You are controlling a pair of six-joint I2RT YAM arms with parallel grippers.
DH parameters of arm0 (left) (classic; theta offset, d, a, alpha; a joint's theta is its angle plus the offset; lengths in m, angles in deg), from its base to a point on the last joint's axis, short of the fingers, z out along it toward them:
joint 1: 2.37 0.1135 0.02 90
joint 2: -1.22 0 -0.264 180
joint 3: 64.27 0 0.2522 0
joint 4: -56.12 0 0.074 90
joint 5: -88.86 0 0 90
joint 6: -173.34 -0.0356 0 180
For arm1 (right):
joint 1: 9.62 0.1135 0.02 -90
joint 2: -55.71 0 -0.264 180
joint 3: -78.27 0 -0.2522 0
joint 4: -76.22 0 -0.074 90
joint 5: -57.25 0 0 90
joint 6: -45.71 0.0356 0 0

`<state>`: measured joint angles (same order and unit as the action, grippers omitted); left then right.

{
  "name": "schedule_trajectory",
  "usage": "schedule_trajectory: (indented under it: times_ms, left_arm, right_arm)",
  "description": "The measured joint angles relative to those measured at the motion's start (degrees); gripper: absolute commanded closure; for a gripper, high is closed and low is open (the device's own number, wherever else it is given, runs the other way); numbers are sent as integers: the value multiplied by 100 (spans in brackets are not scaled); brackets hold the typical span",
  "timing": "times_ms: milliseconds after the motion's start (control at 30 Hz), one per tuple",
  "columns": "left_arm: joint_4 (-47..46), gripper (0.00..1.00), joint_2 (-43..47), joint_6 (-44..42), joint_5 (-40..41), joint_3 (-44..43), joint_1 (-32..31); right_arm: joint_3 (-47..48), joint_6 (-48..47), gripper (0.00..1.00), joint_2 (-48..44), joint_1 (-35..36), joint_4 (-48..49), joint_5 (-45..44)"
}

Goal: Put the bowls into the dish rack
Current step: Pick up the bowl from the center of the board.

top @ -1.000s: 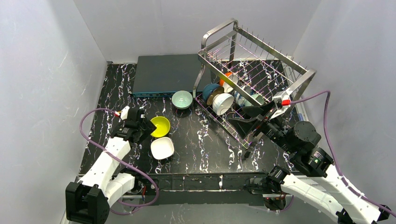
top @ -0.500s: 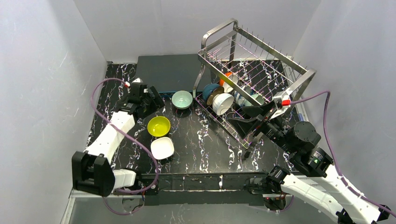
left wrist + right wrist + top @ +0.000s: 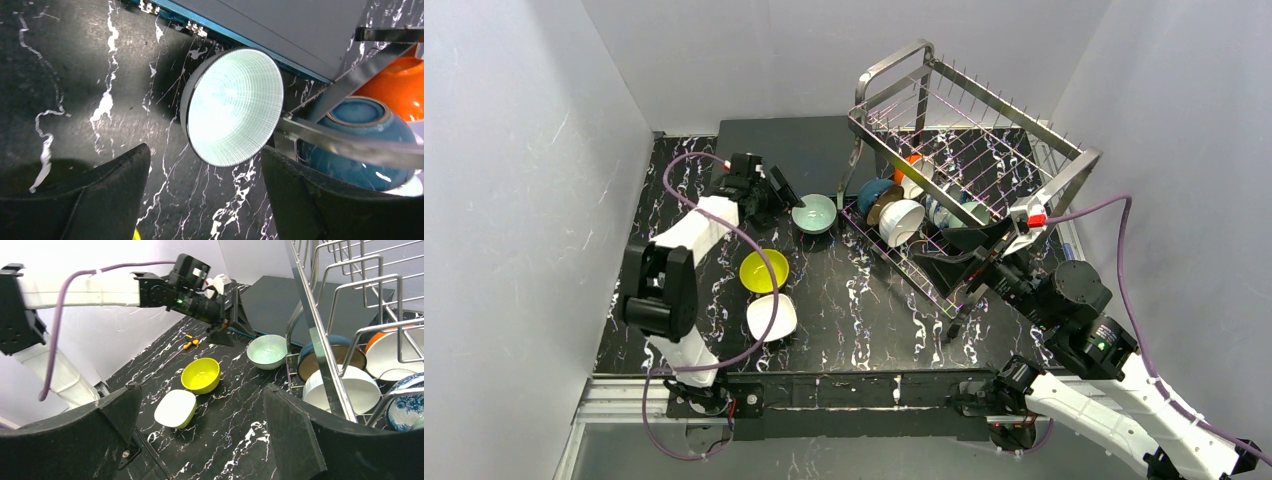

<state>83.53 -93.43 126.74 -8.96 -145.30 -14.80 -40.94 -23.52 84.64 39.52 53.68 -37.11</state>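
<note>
1. Left claw (image 3: 779,190) stands open and empty, just left of a pale green round ribbed bowl (image 3: 814,213). In the left wrist view the bowl shows between its two black fingers (image 3: 100,195), with a gap on the left side only. Right claw (image 3: 959,252) is spread wide with nothing in it, at the near edge of the rack.
2. That pale green bowl sits upright on the black white-veined marble counter (image 3: 864,300), just near of a flat dark grey-blue box (image 3: 784,150). A steel leg of the large shiny stainless-steel wire dish rack (image 3: 1064,165) stands just to its right.
3. Nearer on the counter, a yellow-green round bowl (image 3: 764,270) and a shallow white bowl (image 3: 771,317) lie just beside each other, both upright and well apart from the rack.
4. In the rack's lower tier, several bowls stand on edge among the prongs: a dark blue glazed bowl with a brown inside (image 3: 874,192), a white round bowl (image 3: 902,220), an orange bowl (image 3: 909,165) and a blue-patterned white bowl (image 3: 407,402).
5. Wires and frame bars cross those racked bowls, and the right arm covers the rack's near right corner, so their full number cannot be told.
6. A tiny yellow-orange thing (image 3: 189,343) lies on the counter's far left, too small to make out.
</note>
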Motion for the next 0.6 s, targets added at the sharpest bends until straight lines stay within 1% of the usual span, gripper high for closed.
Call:
schedule_trajectory:
  times_ms: [167,333,467,500,533,600]
  left_arm:
    - [-168,29,-776,247,-208,-223,-2]
    - [-223,43,-1250,428,-321,-297,-7]
    - [-280,61,-1401,570,-376,-297,-22]
    - [-293,68,-1401,592,-382,-297,-28]
    - [-323,72,-1401,610,-389,-297,-33]
    - [-382,86,-1401,643,-407,-295,-42]
  right_arm:
    - [0,-20,1,-7,0,-11,-4]
    - [0,-63,1,-7,0,-22,-11]
    - [0,-103,1,-7,2,-31,-13]
    - [0,-109,1,-7,2,-33,-13]
    - [0,-118,1,-7,2,-37,-13]
    - [0,-127,1,-7,2,-39,-13]
